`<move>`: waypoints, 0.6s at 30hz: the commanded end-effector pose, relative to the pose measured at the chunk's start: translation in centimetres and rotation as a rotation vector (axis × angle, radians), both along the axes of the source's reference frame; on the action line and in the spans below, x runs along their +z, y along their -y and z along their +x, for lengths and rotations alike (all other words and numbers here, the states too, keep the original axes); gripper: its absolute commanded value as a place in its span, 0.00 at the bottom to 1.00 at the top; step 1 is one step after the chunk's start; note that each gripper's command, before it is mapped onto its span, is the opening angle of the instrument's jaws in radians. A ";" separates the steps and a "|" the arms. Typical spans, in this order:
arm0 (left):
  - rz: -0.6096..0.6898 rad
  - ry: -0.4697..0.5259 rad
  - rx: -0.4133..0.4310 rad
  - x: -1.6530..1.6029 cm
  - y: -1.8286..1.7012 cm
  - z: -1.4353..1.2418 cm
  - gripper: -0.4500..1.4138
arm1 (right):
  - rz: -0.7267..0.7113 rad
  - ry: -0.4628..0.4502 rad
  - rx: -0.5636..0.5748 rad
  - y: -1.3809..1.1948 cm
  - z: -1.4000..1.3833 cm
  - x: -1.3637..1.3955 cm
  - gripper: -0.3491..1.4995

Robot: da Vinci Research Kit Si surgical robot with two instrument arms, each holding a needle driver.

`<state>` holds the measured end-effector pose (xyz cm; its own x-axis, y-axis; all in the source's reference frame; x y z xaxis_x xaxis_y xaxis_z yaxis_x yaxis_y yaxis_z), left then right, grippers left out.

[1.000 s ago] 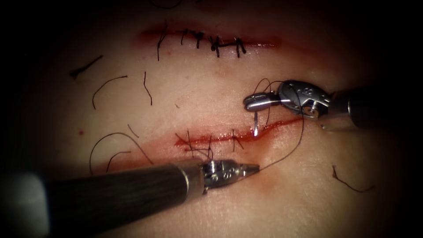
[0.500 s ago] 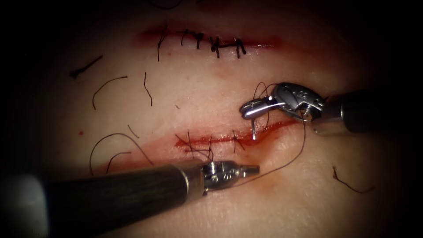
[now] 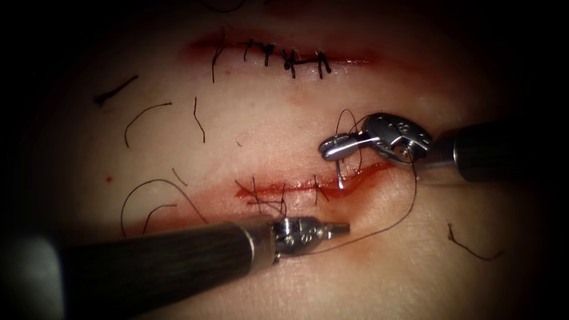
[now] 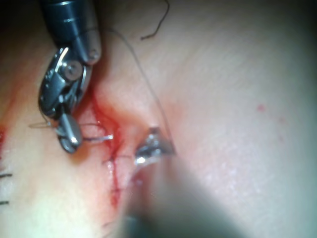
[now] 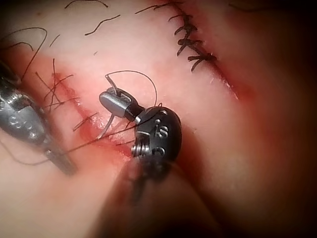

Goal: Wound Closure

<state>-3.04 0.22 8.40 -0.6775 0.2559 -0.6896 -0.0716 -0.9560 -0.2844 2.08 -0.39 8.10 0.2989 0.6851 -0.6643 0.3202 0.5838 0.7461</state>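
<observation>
Steel glints where the needle hangs from the right tool, and over the past second that tool has shifted a little to the left and lower, so the needle's point now sits in the red fluid at the open right end of the cut, where a second ago it stood just clear of it. Whether the tip has entered the tissue cannot be told. The right tool's jaws are pinched on the needle near its upper end, with the shaft hanging below them toward the cut; the right wrist view shows the same grip. Thread runs from the right tool down in an arc to the left tool, which has hardly moved below the cut; its jaws are pressed together, with that thread passing beneath them, not between them.
</observation>
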 end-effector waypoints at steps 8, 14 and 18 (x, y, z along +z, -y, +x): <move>0.002 0.002 0.002 0.07 0.04 -0.06 0.00 | 0.077 0.040 -0.018 0.21 0.08 0.05 0.00; 0.002 0.002 0.002 0.07 0.04 -0.05 0.00 | 0.165 0.066 -0.025 0.31 0.07 0.07 0.00; 0.002 0.003 0.003 0.07 0.03 -0.05 0.00 | 0.220 0.091 -0.033 0.37 0.06 0.08 0.00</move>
<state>-3.03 0.23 8.42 -0.6771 0.2546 -0.6904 -0.0695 -0.9562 -0.2844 2.08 -0.71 8.12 0.3742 0.8026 -0.4646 0.2569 0.3917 0.8835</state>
